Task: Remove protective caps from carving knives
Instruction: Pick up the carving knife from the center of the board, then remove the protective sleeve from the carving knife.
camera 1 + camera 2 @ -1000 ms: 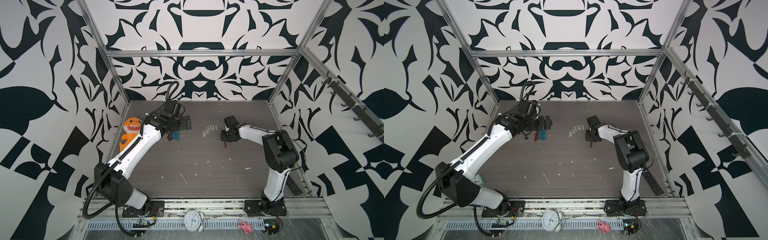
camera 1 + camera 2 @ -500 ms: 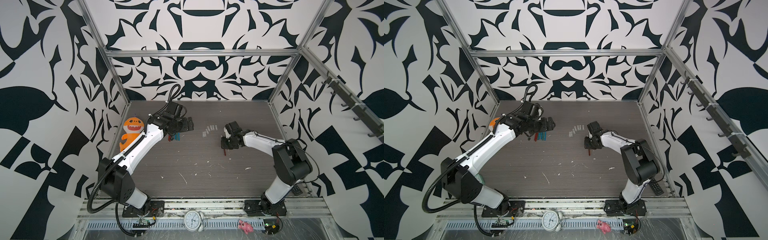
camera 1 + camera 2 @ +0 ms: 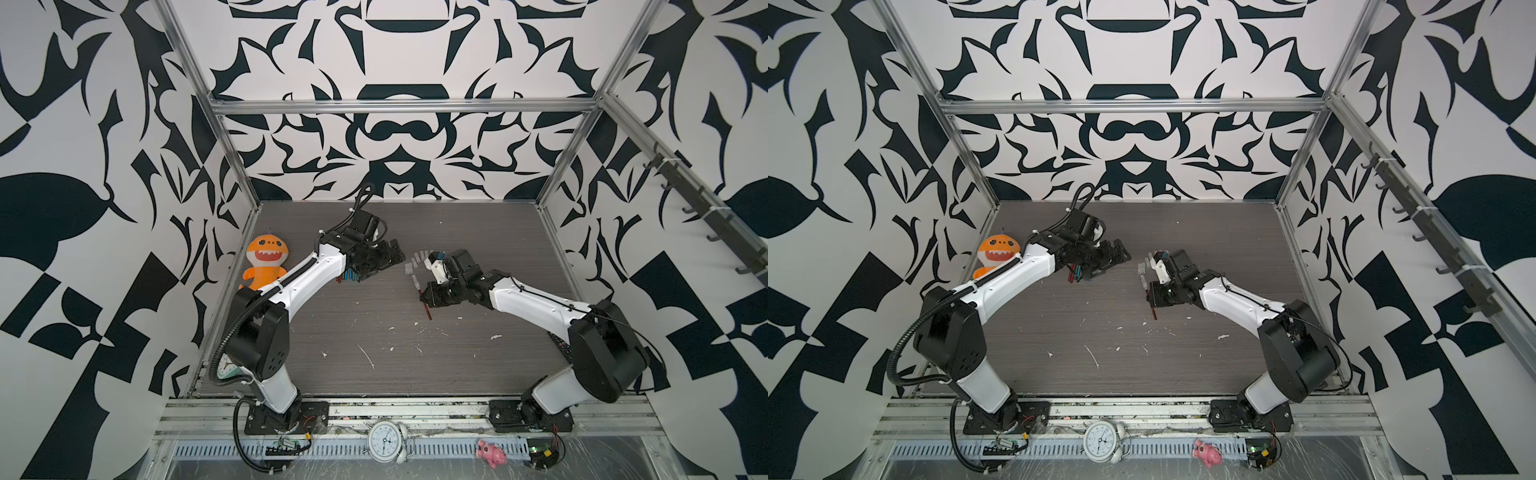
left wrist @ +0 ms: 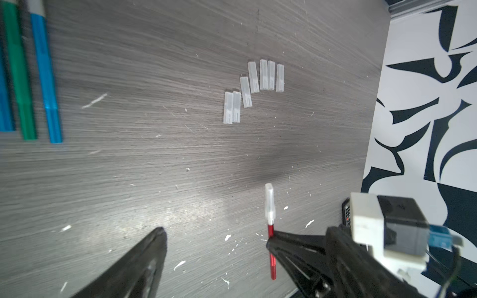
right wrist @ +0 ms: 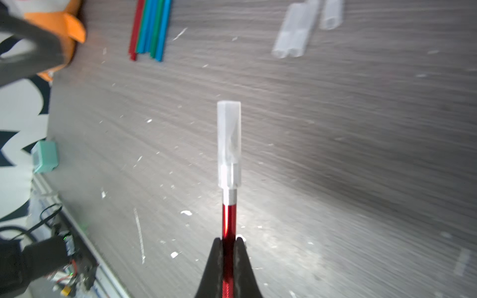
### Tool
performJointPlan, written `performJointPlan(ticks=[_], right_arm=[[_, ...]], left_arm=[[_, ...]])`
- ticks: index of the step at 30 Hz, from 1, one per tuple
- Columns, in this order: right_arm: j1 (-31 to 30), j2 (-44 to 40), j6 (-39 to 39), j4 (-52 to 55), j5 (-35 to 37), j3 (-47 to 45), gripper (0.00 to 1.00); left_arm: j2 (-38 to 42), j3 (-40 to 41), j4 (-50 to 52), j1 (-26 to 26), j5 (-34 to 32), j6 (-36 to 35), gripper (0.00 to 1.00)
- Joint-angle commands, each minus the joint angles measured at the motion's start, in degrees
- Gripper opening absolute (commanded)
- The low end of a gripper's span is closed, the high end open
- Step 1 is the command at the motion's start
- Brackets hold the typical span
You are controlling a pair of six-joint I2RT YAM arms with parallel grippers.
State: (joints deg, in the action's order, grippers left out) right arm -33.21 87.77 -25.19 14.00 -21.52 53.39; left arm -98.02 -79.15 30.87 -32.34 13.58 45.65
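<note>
1. Grey wood-grain table (image 3: 478,232), flecked with white and enclosed by black-and-white patterned walls (image 3: 395,137). The landmark is the row of seven loose caps (image 4: 253,77), lying side by side toward the back wall.
2. Right claw (image 5: 229,241): closed tight on the handle of the red knife (image 5: 228,222), near the loose caps on the side toward the robot bases. The grip sits well down the handle, so the capped end projects free for the other arm.
3. Cap (image 5: 229,144): translucent and seated over the blade, whose outline shows through. It points toward the loose caps and is judged the last one left to pull.
4. Left claw (image 3: 395,255): spread wide and empty, just beside the loose caps on the side toward the plush toy (image 3: 266,262). It faces the projecting cap, apparently ready to take it.
5. Bundle of knives (image 5: 151,28): red, green and blue handles laid parallel, well apart from the loose caps toward the plush toy. It is presumably kept separate so finished pieces stay sorted; the blade ends are not visible.
</note>
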Motion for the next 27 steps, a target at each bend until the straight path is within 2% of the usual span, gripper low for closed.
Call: performJointPlan(ticks=[1,10,11,22,27], right_arm=[[-1.11,-1.62,-0.3,-2.49,-1.49,0.64,0.0],[-3.18,-1.14,-1.64,-3.43,0.44,1.91,0.0],[-3.29,-1.39,-1.78,-3.68,0.51,1.81,0.0],[-4.49,-2.51,-2.24,-4.42,3.5,1.78,0.0],[-4.45,-3.99,-2.32,-5.64,4.98,1.0,0.0]], left_arm=[[-1.57,-1.11,-1.13,-1.48,2.03,2.59,0.97],[-4.7,-0.21,-2.87,-4.56,2.52,4.22,0.86],[-4.87,0.08,-3.22,-4.71,2.67,4.33,0.81],[-6.64,0.95,-4.99,-4.95,3.58,5.04,0.54],[-7.43,1.63,-5.26,-4.99,3.82,5.04,0.5]])
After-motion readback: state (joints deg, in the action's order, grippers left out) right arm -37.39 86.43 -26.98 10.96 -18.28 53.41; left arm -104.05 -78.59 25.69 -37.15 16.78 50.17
